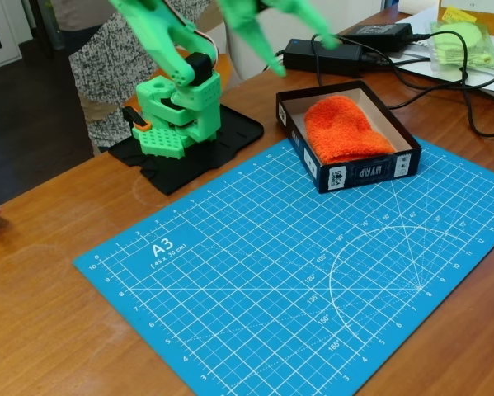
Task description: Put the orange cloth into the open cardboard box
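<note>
Cloth (345,129) lying inside box (348,136), just below and beside raised gripper (275,37), fingers spread and empty; placing looks done, calling only for retreat clear of box.

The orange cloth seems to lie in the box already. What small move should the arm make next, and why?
Probably just draw the claw back toward the arm's base. The orange cloth lies wholly inside the open cardboard box, and the claw hangs above and behind the box, apart from the cloth, its fingers spread and holding nothing, so nothing seems left to place.
</note>
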`<state>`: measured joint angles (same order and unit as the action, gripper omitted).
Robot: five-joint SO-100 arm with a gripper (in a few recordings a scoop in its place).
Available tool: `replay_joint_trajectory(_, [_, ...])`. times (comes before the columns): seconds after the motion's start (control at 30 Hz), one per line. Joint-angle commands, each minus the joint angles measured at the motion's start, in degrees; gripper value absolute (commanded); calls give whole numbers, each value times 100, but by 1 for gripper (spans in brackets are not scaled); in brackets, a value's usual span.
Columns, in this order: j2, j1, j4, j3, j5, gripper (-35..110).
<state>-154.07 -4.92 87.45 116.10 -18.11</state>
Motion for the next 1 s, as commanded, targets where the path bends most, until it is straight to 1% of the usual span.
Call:
replay_joint_trajectory(0.0, [-510,1327,-325,1063,-35,0])
replay_joint_trajectory(0.03, [-571,1336,-457,1318,-114,0])
replay_joint_trajectory(0.1, [-984,1723,-984,1942,70,0])
replay_joint_trajectory(0.2, [-1828,1775,-1397,2892,281,0])
replay_joint_trajectory(0.3, [-2927,1424,-1635,3814,729,0])
replay_joint_trajectory(0.43, [-3946,1230,-1749,4456,1213,0])
replay_joint_trajectory(0.53, [-3929,1187,-2048,5054,1573,0])
replay_joint_trajectory(0.63, [-3937,861,-2083,5625,1705,0])
replay_joint_trajectory(0.7, [-3937,844,-2241,5862,1819,0])
replay_joint_trajectory(0.97, [-3937,879,-2241,5977,1907,0])
